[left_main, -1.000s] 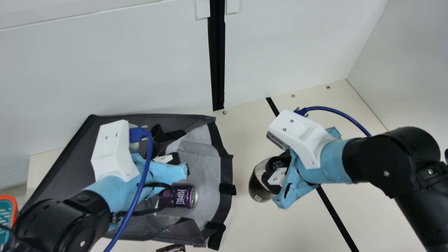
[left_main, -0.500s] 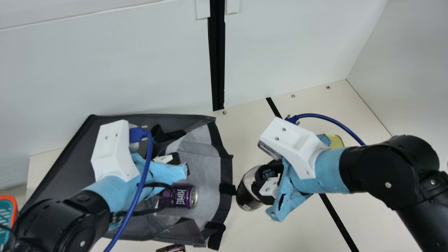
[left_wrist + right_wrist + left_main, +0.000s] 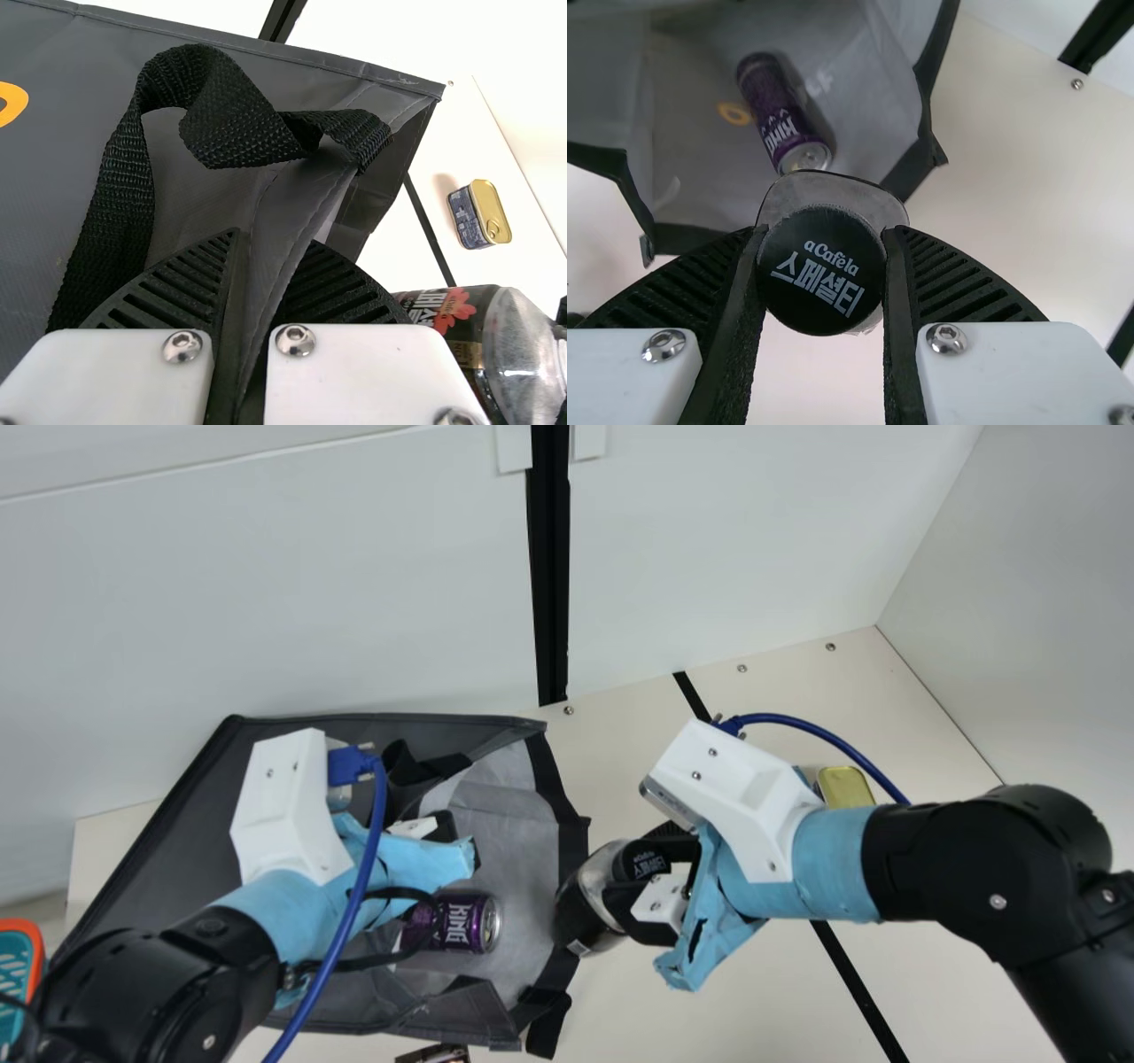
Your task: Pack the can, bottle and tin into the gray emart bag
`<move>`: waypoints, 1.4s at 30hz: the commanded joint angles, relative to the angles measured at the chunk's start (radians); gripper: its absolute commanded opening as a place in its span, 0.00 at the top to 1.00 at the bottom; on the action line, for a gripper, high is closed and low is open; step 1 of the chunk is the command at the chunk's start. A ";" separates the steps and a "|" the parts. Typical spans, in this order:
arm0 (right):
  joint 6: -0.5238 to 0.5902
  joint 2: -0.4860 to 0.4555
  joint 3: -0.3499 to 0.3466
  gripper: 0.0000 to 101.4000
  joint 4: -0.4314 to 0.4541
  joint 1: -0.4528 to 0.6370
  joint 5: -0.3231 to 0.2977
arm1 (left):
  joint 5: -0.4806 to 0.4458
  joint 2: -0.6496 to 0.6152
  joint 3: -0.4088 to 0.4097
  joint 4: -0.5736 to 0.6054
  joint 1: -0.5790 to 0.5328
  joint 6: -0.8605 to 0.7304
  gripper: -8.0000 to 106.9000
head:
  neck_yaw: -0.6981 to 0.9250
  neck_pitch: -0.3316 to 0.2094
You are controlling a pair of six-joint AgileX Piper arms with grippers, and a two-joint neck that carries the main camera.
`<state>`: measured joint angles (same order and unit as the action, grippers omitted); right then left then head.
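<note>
White walls (image 3: pixel 266 602) rise behind a cream table (image 3: pixel 753 1019), where the gray emart bag (image 3: pixel 177 859) lies with its mouth turned toward the right arm. The bottle (image 3: pixel 580 903) hangs right at that mouth, its body overlapping the rim in the main view. Its long axis runs from the cap (image 3: pixel 822 270), between the fingers of the right gripper (image 3: pixel 824 232), out to the base, so it appears set to enter base first. The right gripper is closed firmly around the cap end; the left gripper (image 3: pixel 271 239) pinches a fold of the bag's wall, probably to keep the opening wide. The next move likely calls for the right arm to carry the bottle farther toward the left arm, past the rim, without the base snagging there

The can (image 3: pixel 461 923) lies on its side inside the bag, near the mouth. From the right wrist, the cap is seen end-on with the can beyond it; from the left wrist come the pinched fabric, the black strap handle (image 3: pixel 230 133) and the ring pull on the tin (image 3: pixel 846 786). That tin sits on the table beyond the right wrist, nearer the right arm, and remains to be packed
</note>
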<state>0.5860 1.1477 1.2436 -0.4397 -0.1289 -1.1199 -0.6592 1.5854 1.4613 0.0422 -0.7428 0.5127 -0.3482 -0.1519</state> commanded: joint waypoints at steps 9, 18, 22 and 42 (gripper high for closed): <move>0.063 -0.003 -0.078 1.00 -0.116 -0.033 0.169 | 0.000 0.000 0.000 0.000 0.000 0.000 0.84 | -0.001 -0.023; 0.142 0.011 -0.143 1.00 -0.207 -0.065 0.321 | 0.000 0.000 0.000 0.000 0.000 0.000 0.84 | -0.001 -0.023; 0.187 0.019 -0.175 1.00 -0.253 -0.083 0.381 | 0.000 0.000 0.000 0.000 0.000 0.000 0.84 | -0.001 -0.023; 0.506 0.104 -0.282 1.00 -0.580 -0.155 0.621 | 0.000 0.000 0.000 0.000 0.000 0.000 0.84 | -0.001 -0.023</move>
<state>1.0598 1.2459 0.9613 -0.9883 -0.2841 -0.5036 -0.6592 1.5854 1.4613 0.0422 -0.7428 0.5127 -0.3467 -0.1519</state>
